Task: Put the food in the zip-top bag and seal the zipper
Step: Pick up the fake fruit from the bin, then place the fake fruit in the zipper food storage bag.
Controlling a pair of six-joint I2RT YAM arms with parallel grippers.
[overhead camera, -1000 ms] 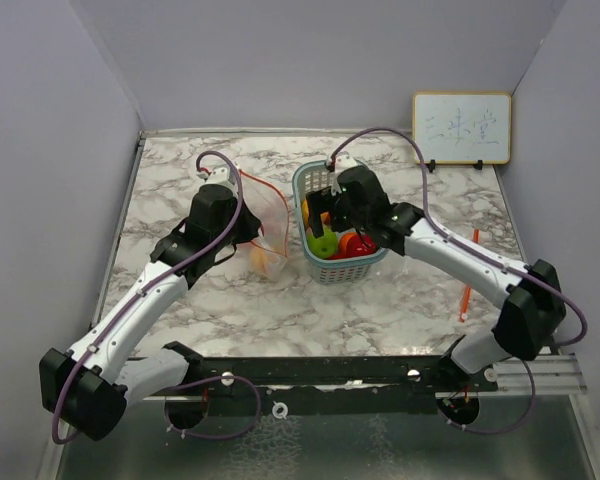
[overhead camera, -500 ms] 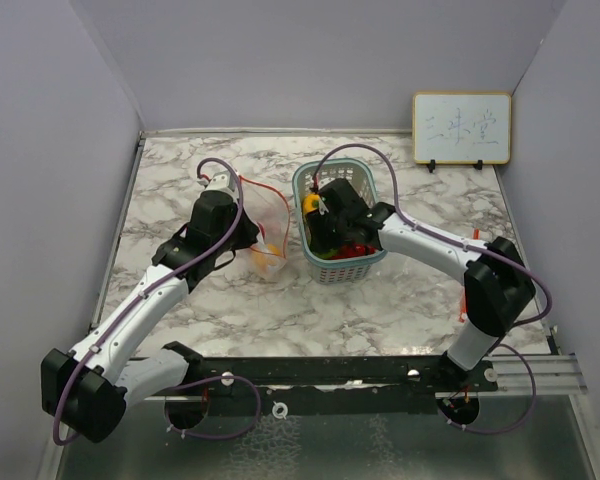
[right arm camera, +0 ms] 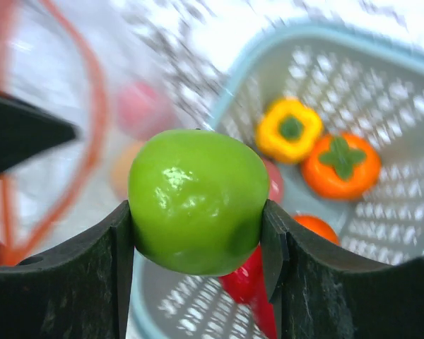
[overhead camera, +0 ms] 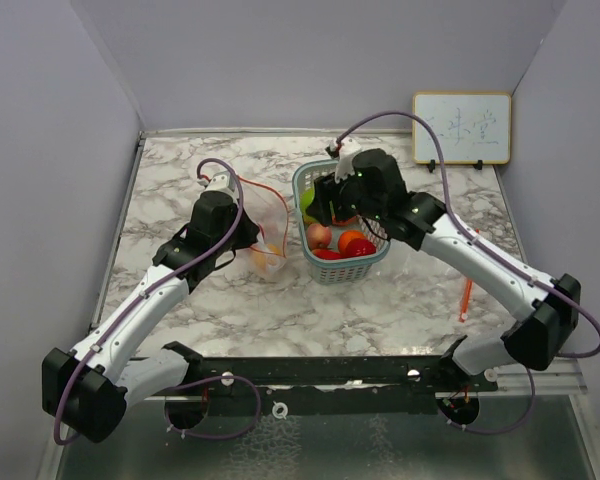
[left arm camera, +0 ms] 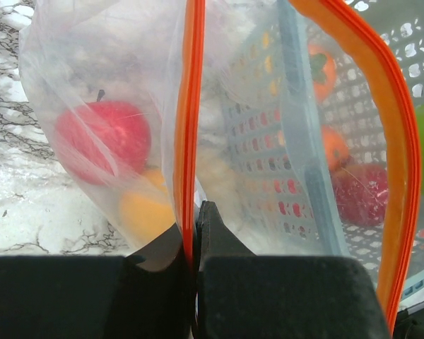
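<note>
In bag (left arm camera: 85, 49), two fruits (left arm camera: 102, 141); left gripper (left arm camera: 196, 215) pinches zipper (left arm camera: 191, 106); right gripper (right arm camera: 196, 215) holds green apple (right arm camera: 198, 191).

A round green toy apple (right arm camera: 198, 201) of smooth plastic shines with glossy highlights. The clear zip-top bag (left arm camera: 92, 56) is thin, crinkly plastic film, faintly reflective, edged by a smooth red-orange plastic zipper strip (left arm camera: 191, 127). The teal basket (right arm camera: 381, 92) is matt moulded plastic mesh. The tabletop (overhead camera: 180, 190) has a polished, grey-veined white marble look.

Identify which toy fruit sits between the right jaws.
The green apple, clamped between them; the yellow pepper and orange persimmon lie loose in the basket.
</note>
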